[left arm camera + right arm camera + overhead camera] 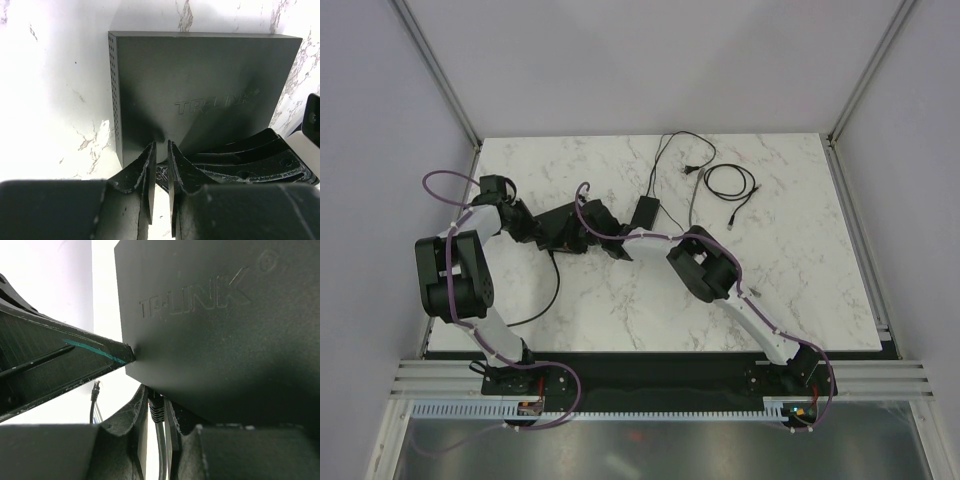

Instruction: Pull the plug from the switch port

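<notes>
The switch (200, 95) is a flat black box marked TP-LINK, lying on the marble table (790, 270) by both grippers (565, 225). In the right wrist view (225, 315) a black plug (156, 411) sits in its near edge, its cable hanging towards the camera. My right gripper (156, 407) is shut on that plug, one finger on each side. My left gripper (160, 150) is shut, with a thin gap, its tips at the switch's near edge and nothing seen between them. In the top view the left gripper (532, 230) reaches to the switch from the left, the right gripper (605, 240) from the right.
A small black power-adapter brick (646, 212) with a thin lead lies behind the right arm. A coiled black cable (730, 184) lies at the back right. A black cable (556, 285) curves from the switch towards the left arm's base. A loose plug end (95, 388) shows left of the right fingers.
</notes>
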Available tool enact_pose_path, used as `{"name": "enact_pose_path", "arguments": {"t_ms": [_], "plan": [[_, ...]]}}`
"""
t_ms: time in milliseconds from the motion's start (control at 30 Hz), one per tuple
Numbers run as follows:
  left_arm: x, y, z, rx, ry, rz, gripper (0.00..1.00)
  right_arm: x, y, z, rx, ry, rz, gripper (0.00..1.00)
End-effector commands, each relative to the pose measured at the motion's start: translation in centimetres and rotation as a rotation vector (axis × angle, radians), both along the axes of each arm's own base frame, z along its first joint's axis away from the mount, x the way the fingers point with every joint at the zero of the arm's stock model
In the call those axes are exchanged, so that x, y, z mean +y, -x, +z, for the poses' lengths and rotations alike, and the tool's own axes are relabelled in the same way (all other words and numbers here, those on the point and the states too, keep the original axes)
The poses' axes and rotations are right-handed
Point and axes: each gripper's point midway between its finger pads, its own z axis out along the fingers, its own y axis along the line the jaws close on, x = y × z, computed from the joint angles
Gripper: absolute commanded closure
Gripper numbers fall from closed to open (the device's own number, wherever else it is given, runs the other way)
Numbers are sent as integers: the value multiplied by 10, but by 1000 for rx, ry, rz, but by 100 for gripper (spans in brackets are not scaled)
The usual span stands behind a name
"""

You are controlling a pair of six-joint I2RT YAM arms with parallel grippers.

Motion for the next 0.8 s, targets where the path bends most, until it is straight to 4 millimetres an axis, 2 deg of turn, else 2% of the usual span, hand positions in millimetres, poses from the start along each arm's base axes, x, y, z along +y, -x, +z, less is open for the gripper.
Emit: {"name": "enact_pose_path", "arguments": {"t_ms": [0, 133, 167, 300, 333, 367, 433, 533, 567, 767], "plan": [[2, 0, -10, 29, -15, 7, 78, -11, 10, -31, 63, 68, 26, 100], [3, 0, -11, 30, -24, 7, 78, -11, 10, -46, 74, 125, 18, 100], [3, 1, -12, 35, -25, 8, 78, -11, 8, -45, 64, 136, 8, 100], [3, 1, -13, 40, -30, 6, 78, -9, 23, -45, 72, 165, 23, 100], [3, 1, -13, 40, -32, 7, 78, -7, 24, -38, 91, 146, 14, 100], [3, 1, -14, 42, -34, 8, 79, -12, 29, -45, 114, 157, 6, 100], [4, 1, -13, 41, -37, 10, 80, -22, 30, -46, 123, 149, -55, 100], [4, 1, -13, 41, -38, 9, 80, -32, 18, -30, 125, 92, -192, 100], [3, 1, -13, 41, -36, 7, 80, -38, 22, -40, 162, 99, -221, 100], [4, 2, -14, 46, -38, 7, 81, -29, 25, -41, 184, 37, -193, 100]]}}
